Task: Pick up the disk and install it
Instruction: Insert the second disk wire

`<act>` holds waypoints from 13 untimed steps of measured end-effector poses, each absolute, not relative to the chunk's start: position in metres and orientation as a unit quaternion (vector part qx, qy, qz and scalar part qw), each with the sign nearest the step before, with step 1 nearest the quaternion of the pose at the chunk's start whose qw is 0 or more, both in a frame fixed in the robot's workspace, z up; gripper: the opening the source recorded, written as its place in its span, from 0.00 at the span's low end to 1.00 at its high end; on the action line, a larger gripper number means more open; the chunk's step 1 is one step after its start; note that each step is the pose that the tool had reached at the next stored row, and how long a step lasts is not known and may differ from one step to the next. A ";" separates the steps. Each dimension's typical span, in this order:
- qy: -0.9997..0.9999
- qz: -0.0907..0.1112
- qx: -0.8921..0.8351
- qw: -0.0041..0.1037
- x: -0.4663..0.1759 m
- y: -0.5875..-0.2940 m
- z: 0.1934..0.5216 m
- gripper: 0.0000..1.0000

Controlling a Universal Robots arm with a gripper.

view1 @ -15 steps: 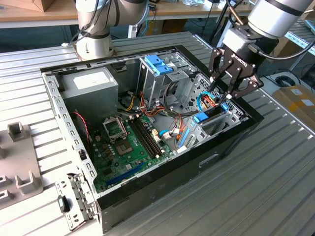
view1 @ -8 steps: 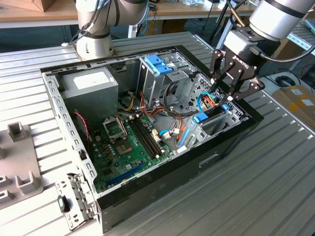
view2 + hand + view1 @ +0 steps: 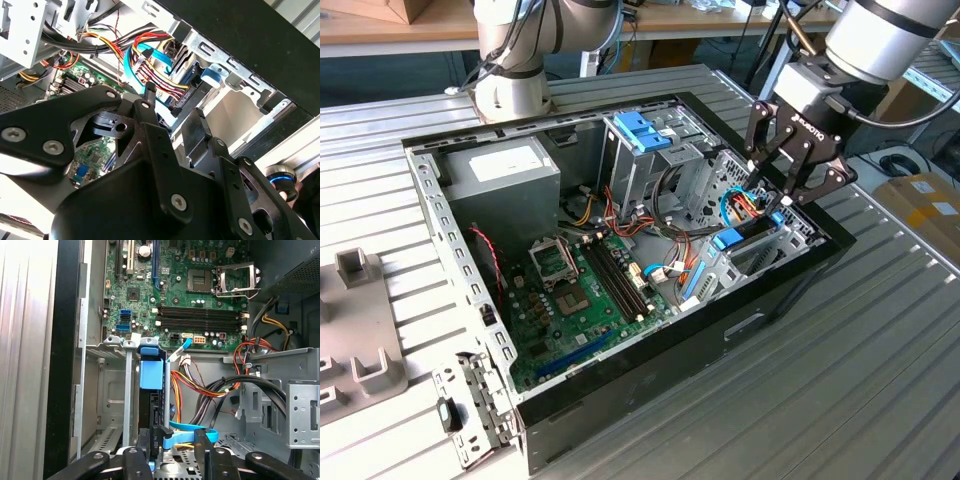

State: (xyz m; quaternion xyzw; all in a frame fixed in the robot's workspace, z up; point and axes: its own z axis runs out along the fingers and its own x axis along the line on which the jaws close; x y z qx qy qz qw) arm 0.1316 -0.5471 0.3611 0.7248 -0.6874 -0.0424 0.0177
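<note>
In the exterior view the black gripper (image 3: 778,200) hangs over the blue-framed disk (image 3: 745,237) standing on edge in the metal bay of the open computer case (image 3: 650,400), while in the first wrist view its fingers (image 3: 205,440) straddle the disk (image 3: 151,375), whether gripping I cannot tell.

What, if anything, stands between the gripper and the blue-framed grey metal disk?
Nothing visible. In the first wrist view the black gripper is right at the blue-framed grey metal disk, which stands on edge in the grey metal drive bay. A flat blue cable runs just beside it.
</note>
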 end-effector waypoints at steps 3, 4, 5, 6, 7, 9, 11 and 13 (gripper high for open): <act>-0.687 -0.042 0.725 0.018 0.132 -0.547 0.361 0.48; -0.687 -0.042 0.725 0.018 0.132 -0.547 0.361 0.48; -0.687 -0.042 0.725 0.018 0.132 -0.547 0.361 0.47; -0.687 -0.042 0.725 0.018 0.132 -0.547 0.361 0.40; -0.687 -0.042 0.725 0.018 0.132 -0.547 0.361 0.34; -0.687 -0.042 0.725 0.018 0.132 -0.547 0.361 0.22; -0.687 -0.042 0.725 0.018 0.131 -0.547 0.361 0.16; -0.687 -0.042 0.725 0.018 0.131 -0.547 0.361 0.16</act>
